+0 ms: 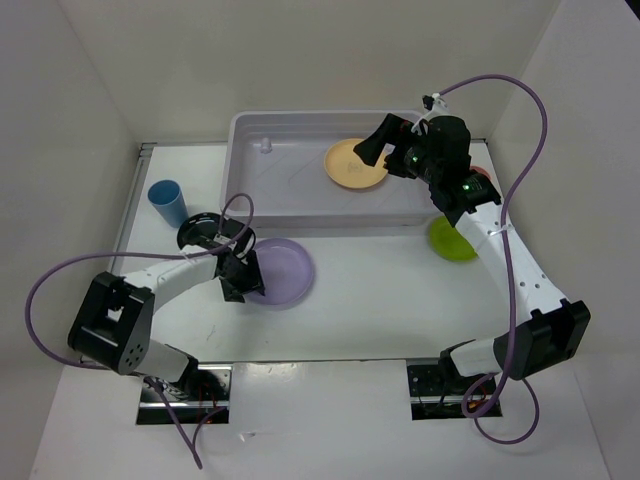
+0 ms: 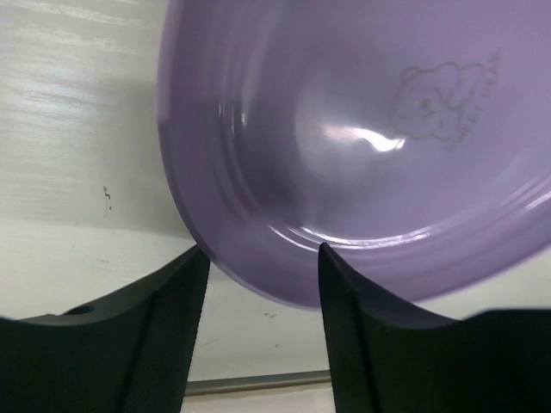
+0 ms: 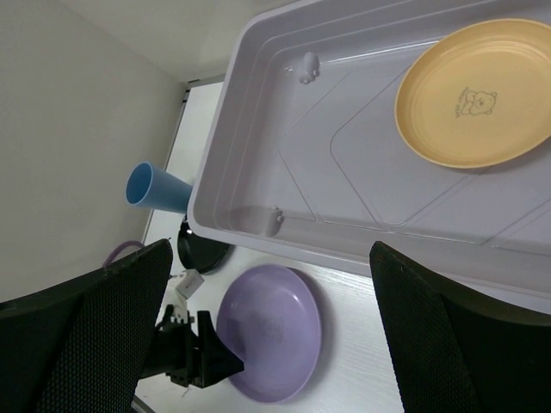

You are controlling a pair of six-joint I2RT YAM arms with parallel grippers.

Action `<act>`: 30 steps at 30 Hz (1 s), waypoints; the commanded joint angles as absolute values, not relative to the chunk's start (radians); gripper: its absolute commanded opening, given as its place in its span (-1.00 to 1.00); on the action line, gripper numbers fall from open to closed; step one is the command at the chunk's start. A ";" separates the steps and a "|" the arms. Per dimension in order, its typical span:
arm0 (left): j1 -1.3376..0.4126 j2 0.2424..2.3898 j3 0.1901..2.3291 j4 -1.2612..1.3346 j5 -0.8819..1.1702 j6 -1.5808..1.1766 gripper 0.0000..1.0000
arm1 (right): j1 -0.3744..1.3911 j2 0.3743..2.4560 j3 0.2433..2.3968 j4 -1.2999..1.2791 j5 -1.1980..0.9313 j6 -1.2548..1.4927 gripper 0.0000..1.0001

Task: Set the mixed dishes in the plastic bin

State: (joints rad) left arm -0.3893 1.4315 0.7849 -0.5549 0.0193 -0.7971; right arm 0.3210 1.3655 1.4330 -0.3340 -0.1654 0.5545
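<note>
The plastic bin [image 1: 250, 190] stands at the back middle, with the yellow-orange plate [image 1: 355, 163] inside at its right end. My right gripper [image 1: 372, 148] hangs open and empty above that plate; its view shows the bin [image 3: 215, 146] and the plate [image 3: 473, 95]. The lilac plate [image 1: 285, 272] lies on the table in front of the bin. My left gripper [image 1: 243, 283] is open at its left rim, with the rim [image 2: 344, 129] at the fingertips [image 2: 196, 267]. The blue cup [image 1: 168, 203] and black plate [image 1: 203, 230] are at the left. The lime green plate [image 1: 452, 240] is at the right.
A small reddish thing [image 1: 482, 173] peeks out behind the right arm, mostly hidden. White walls close in the table on the left, back and right. The purple cables loop over both arms. The black plate [image 3: 202, 249] lies close to the bin's near left corner.
</note>
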 commanded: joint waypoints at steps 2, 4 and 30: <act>-0.387 1.468 0.772 -0.505 0.003 -0.808 0.09 | 0.319 1.342 1.456 -0.330 -0.167 0.532 1.00; -0.387 1.468 0.761 -0.505 -0.006 -0.818 -0.14 | 0.319 1.333 1.456 -0.330 -0.167 0.532 1.00; -0.520 1.229 1.018 -0.710 0.341 -0.732 -1.00 | 0.239 1.315 1.485 -0.339 -0.186 0.532 1.00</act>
